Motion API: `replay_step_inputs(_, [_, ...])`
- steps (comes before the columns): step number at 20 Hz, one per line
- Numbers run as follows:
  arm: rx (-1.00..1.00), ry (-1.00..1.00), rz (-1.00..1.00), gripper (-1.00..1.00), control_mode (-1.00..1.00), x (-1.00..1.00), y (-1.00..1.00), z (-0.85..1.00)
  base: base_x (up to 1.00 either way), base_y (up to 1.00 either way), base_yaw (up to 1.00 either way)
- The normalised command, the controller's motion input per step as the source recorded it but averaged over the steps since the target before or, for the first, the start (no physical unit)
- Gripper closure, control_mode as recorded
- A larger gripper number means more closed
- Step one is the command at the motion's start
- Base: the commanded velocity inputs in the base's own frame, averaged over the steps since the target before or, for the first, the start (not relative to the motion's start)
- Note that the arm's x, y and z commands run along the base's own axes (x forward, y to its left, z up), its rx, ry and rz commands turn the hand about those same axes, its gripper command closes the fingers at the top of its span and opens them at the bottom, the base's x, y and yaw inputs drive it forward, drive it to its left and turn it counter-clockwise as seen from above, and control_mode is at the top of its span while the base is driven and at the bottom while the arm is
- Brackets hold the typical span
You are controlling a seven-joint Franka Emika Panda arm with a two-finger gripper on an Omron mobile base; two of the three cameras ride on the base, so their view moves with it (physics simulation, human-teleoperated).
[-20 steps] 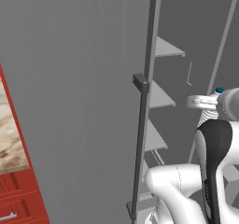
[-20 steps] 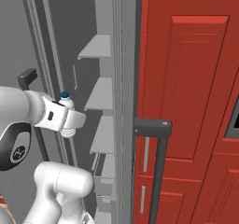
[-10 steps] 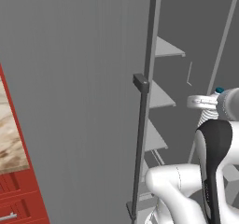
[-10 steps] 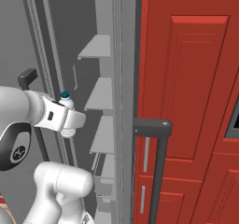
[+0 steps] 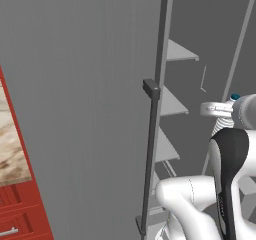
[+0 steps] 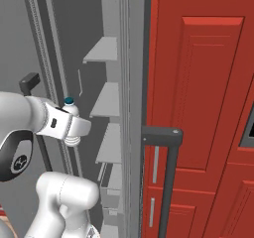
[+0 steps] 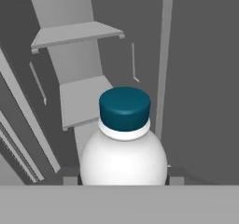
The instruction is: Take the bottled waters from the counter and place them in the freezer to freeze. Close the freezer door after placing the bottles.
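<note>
Nothing had moved over the last second: our gripper point(image 7: 122, 183) stayed clamped on the pale teal-capped plastic bottle point(image 7: 123, 143), paused before the grey freezer's shelves point(image 7: 86, 99).

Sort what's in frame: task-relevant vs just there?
Job:
- bottled water, teal cap, held in the gripper
- freezer shelves, compartment open
- freezer door with bar handle
- counter

Just there:
- red tall cabinet
- dark bar handle beside it

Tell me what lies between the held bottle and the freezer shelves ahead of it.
Nothing: in the hand view, the bottle, gripped by the pincer, faces the pale shelves across a bare stretch. The right base view likewise shows nothing before the shelves.
</note>
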Motion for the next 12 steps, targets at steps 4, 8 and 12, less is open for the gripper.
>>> replay_step_inputs(4, [0.00,0.00,0.15,1.00,-1.00,0.35,0.00,0.00,0.00,0.00,0.00])
replay_step_inputs(8, [-0.02,-0.06,0.18,1.00,-1.00,0.46,-0.06,0.03,0.00,0.00,0.00])
replay_step_inputs(12, [-0.10,-0.10,0.11,1.00,-1.00,0.44,-0.01,0.02,0.00,0.00,0.00])
